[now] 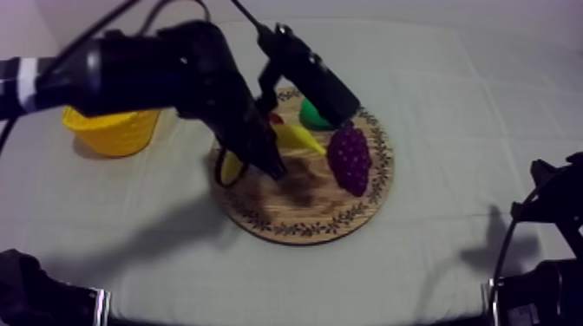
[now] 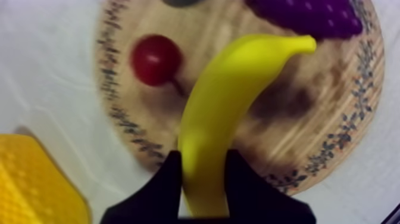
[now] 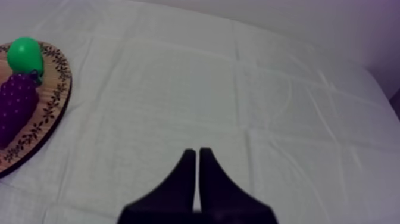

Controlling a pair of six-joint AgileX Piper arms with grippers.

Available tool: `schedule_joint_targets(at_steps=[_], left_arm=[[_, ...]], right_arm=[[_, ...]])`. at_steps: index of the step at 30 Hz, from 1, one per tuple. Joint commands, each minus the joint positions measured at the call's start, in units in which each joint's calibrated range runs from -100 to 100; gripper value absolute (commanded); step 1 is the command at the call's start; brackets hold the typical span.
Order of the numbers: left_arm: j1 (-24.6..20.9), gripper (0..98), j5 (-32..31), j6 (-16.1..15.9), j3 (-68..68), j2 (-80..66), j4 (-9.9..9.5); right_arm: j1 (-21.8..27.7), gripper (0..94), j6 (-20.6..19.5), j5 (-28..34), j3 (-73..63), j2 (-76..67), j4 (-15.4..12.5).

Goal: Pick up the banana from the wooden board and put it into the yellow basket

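My left gripper (image 2: 202,164) is shut on the yellow banana (image 2: 232,95), with one black finger on each side of its thick end. The banana's tip points toward the purple grapes (image 2: 309,15) over the round wooden board (image 2: 333,125), and its dark shadow lies on the wood beneath. In the top view the left arm reaches in from the upper left, and its gripper (image 1: 263,160) sits over the board's (image 1: 304,221) left half, with the banana (image 1: 299,137) showing beside it. The yellow basket (image 1: 113,130) stands on the cloth left of the board. My right gripper (image 3: 197,159) is shut on nothing.
On the board lie a small red fruit (image 2: 156,58), a bunch of grapes (image 1: 350,158) and a green pear (image 1: 314,115). The basket (image 2: 36,184) stands close to the board's rim. The right arm (image 1: 546,217) rests low at the right edge, over bare cloth.
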Motion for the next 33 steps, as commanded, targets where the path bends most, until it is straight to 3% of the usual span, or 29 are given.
schedule_joint_targets(at_steps=[1, 15, 24, 33], left_arm=[[-1.6, 15.7, 0.5, -0.5, -0.3, -3.5, -0.41], [-16.6, 15.5, 1.2, -5.5, -1.9, -14.2, -2.31], [-25.2, 15.5, -4.6, -7.1, 1.2, -15.7, -2.4], [-30.8, 15.5, -11.3, -6.9, 5.4, -12.5, -2.2]], right_arm=[[0.0, 0.3, 0.0, 0.0, 0.0, 0.0, 0.0], [0.0, 0.3, 0.0, 0.0, 0.0, 0.0, 0.0], [0.0, 0.3, 0.0, 0.0, 0.0, 0.0, 0.0], [0.0, 0.3, 0.0, 0.0, 0.0, 0.0, 0.0]])
